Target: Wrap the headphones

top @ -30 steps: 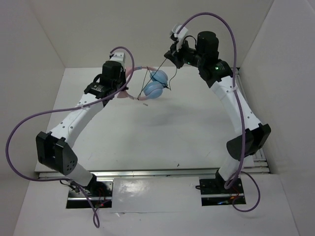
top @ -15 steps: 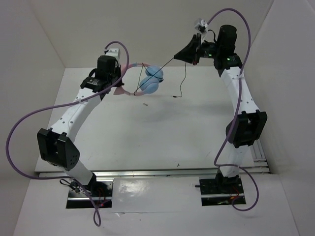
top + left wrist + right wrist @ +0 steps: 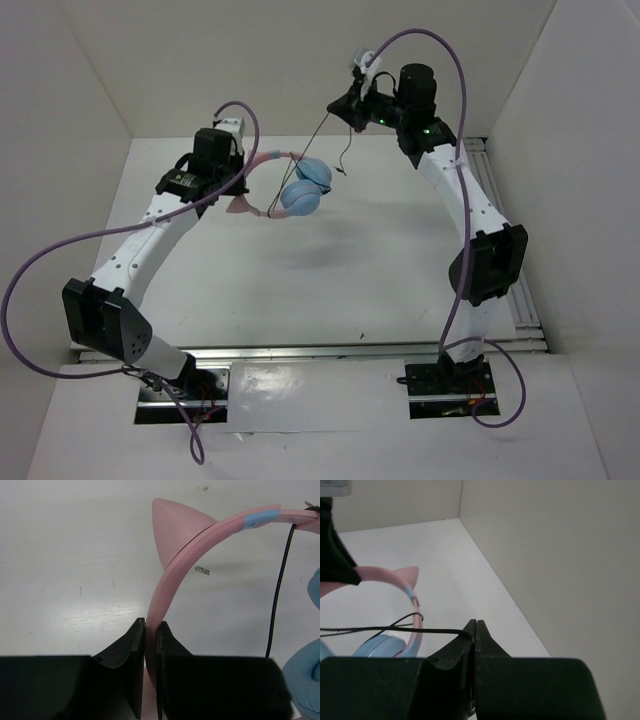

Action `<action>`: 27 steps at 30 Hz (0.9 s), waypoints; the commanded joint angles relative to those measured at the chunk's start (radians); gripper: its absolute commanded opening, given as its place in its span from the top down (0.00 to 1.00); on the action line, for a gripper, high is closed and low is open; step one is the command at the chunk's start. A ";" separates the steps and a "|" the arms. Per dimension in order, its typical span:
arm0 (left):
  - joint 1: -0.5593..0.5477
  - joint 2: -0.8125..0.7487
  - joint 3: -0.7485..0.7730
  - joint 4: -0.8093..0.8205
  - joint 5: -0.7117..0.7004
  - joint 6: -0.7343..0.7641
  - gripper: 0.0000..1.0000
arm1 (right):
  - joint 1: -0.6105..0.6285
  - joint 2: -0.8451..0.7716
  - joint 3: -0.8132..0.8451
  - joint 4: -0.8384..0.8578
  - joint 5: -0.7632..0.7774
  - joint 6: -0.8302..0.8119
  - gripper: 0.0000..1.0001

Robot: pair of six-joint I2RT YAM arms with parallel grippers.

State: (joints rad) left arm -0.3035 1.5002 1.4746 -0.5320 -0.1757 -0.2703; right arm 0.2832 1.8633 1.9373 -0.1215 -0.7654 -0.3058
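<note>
The left gripper [image 3: 150,630] has its fingers pressed onto the pink headband [image 3: 200,534] of the headphones [image 3: 299,187], pinching the band edge-on. From there the band arcs up and away from the fingertips, past a cat-ear point [image 3: 174,526] just ahead of them. In the top view the headphones hang in the air above the table [image 3: 380,262]. Their long axis runs sideways from the left gripper [image 3: 240,172] toward the right arm. The two light blue ear cups [image 3: 304,188] are at the far end of that axis, facing each other.

The right gripper [image 3: 475,628] is closed on the thin black cord [image 3: 427,629], with its jaws meeting around it. The cord leads sideways from its fingertips back to the headband [image 3: 414,630]. There it seems to loop once round the band, though the line is too thin to be sure. In the top view the right gripper [image 3: 345,104] sits up and beyond the ear cups, and a loose tail of cord [image 3: 344,158] dangles beneath it.
</note>
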 commanded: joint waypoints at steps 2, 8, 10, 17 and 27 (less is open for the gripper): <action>-0.071 -0.129 -0.036 -0.040 0.015 0.023 1.00 | 0.008 0.026 0.106 0.099 0.325 -0.102 1.00; -0.177 -0.230 -0.045 -0.092 0.058 0.042 1.00 | 0.017 0.103 0.149 0.129 0.400 -0.092 1.00; -0.210 -0.259 -0.054 -0.105 0.085 0.042 1.00 | 0.017 0.138 0.181 0.106 0.400 -0.092 1.00; -0.255 -0.371 -0.063 -0.115 0.188 0.042 1.00 | -0.001 0.149 0.122 0.170 0.292 -0.020 1.00; -0.255 -0.472 -0.036 -0.056 0.254 -0.049 1.00 | -0.067 0.069 -0.092 0.375 -0.003 0.169 0.92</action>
State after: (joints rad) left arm -0.5175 1.1458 1.4025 -0.5499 -0.1440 -0.2966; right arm 0.3298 1.9648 1.8622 0.0856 -0.8528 -0.1982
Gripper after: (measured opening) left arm 0.206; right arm 0.078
